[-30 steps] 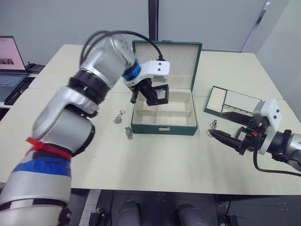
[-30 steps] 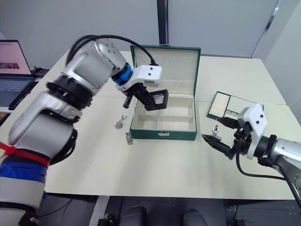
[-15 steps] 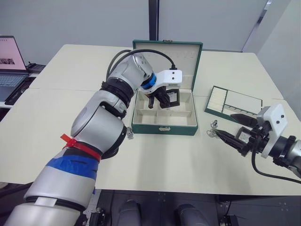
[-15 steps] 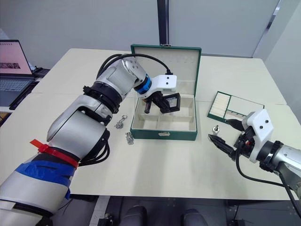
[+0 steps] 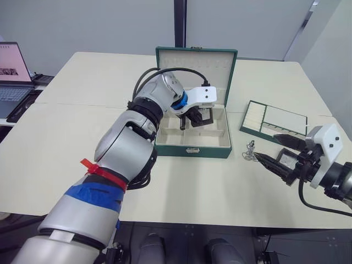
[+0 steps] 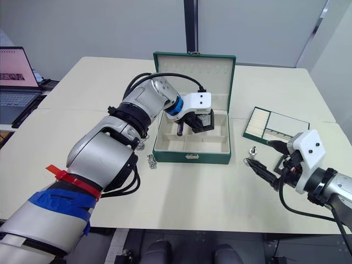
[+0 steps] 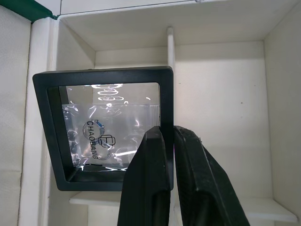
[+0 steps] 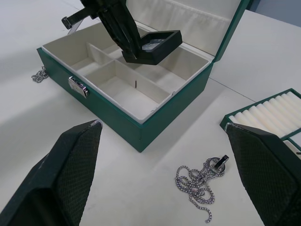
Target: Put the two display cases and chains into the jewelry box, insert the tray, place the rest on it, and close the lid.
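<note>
The green jewelry box stands open at the table's middle, its lid upright and its cream compartments bare. My left gripper is shut on a black-framed display case with a clear film, holding it low over the box's back compartments. To the right of the box a silver chain lies on the table, just in front of my open right gripper. Another chain lies at the box's front left corner. The green tray with cream rolls rests at the right rear.
A laptop sits at the far left edge. My left arm reaches across the table to the left of the box and hides part of the surface there. The table's front edge lies well nearer to me than my right gripper.
My left gripper has carried the display case right and down, from the box's left side to low over its back compartments. My right gripper has drawn back slightly to the right.
</note>
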{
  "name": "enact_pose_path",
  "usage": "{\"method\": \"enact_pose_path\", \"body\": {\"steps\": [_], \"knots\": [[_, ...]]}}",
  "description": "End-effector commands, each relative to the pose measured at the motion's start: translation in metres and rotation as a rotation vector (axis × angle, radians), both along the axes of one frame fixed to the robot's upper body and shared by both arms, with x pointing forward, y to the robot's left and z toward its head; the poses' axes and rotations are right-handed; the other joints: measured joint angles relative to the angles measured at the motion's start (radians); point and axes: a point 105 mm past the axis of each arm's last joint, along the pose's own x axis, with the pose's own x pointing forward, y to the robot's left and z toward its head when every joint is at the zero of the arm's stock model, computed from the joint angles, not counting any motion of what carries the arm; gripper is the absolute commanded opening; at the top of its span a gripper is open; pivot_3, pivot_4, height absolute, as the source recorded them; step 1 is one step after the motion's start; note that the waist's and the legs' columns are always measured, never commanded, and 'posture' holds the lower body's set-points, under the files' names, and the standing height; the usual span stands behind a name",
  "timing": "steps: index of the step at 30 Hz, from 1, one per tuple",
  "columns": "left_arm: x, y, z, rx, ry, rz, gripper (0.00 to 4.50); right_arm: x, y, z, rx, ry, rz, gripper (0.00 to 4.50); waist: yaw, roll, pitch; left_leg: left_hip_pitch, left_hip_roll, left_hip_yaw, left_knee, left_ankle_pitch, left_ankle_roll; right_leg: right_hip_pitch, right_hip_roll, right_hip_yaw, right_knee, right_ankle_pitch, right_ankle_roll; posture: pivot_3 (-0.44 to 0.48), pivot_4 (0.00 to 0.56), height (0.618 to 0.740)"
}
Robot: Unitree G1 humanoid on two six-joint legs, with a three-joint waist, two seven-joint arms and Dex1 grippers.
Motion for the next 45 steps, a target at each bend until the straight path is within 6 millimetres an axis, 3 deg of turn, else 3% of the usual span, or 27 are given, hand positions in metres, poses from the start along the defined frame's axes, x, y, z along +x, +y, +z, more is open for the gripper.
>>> {"method": "enact_pose_path", "body": {"steps": [1, 21, 25, 32, 34, 38, 42, 45], "knots": [[0.002, -0.004, 0.005, -0.008, -0.039, -0.012, 0.05, -0.004, 0.001, 0.009, -0.023, -0.039, 0.003, 4.5, 0.0, 0.0, 0.0, 0.0, 0.0, 0.0, 0.0, 0.0, 0.0, 0.0, 0.0, 0.0, 0.0, 0.0, 0.0, 0.0, 0.15, 0.74], [0.001, -0.001, -0.004, 0.009, -0.013, -0.006, 0.05, -0.005, 0.0, 0.009, -0.029, -0.032, -0.001, 4.5, 0.0, 0.0, 0.0, 0.0, 0.0, 0.0, 0.0, 0.0, 0.0, 0.0, 0.0, 0.0, 0.0, 0.0, 0.0, 0.0, 0.15, 0.74], [0.001, 0.0, -0.003, 0.01, -0.013, -0.002, 1.13, -0.005, 0.0, 0.009, -0.029, -0.032, -0.001, 4.5, 0.0, 0.0, 0.0, 0.0, 0.0, 0.0, 0.0, 0.0, 0.0, 0.0, 0.0, 0.0, 0.0, 0.0, 0.0, 0.0, 0.15, 0.74], [-0.001, 0.001, 0.001, -0.012, 0.014, 0.001, 1.13, -0.004, 0.001, 0.009, -0.027, -0.033, 0.007, 4.5, 0.0, 0.0, 0.0, 0.0, 0.0, 0.0, 0.0, 0.0, 0.0, 0.0, 0.0, 0.0, 0.0, 0.0, 0.0, 0.0, 0.15, 0.74], [-0.002, -0.001, 0.006, -0.042, 0.03, -0.001, 1.13, -0.003, 0.002, 0.009, -0.028, -0.033, 0.013, 4.5, 0.0, 0.0, 0.0, 0.0, 0.0, 0.0, 0.0, 0.0, 0.0, 0.0, 0.0, 0.0, 0.0, 0.0, 0.0, 0.0, 0.15, 0.74], [-0.017, 0.003, 0.045, -0.285, 0.177, -0.047, 1.13, 0.0, 0.007, 0.014, -0.021, -0.047, 0.041, 4.5, -0.006, 0.001, 0.0, 0.0, 0.0, 0.0, 0.0, 0.0, 0.0, 0.0, 0.0, 0.0, 0.0, 0.0, 0.0, 0.0, 0.15, 0.74], [-0.034, 0.035, 0.067, -0.427, 0.27, -0.099, 1.13, 0.001, 0.011, 0.012, -0.009, -0.032, 0.063, 4.5, -0.009, 0.003, -0.002, 0.001, 0.001, 0.0, -0.001, 0.001, 0.0, 0.0, 0.0, 0.0, 0.001, 0.0, 0.0, 0.0, 0.15, 0.74], [-0.058, 0.065, 0.076, -0.553, 0.282, -0.105, 1.13, -0.001, 0.014, 0.004, 0.003, 0.006, 0.076, 4.5, -0.01, 0.012, -0.007, 0.002, 0.002, 0.001, -0.001, 0.001, 0.0, 0.001, 0.0, 0.001, 0.0, 0.0, 0.0, 0.0, 0.15, 0.74]]}}
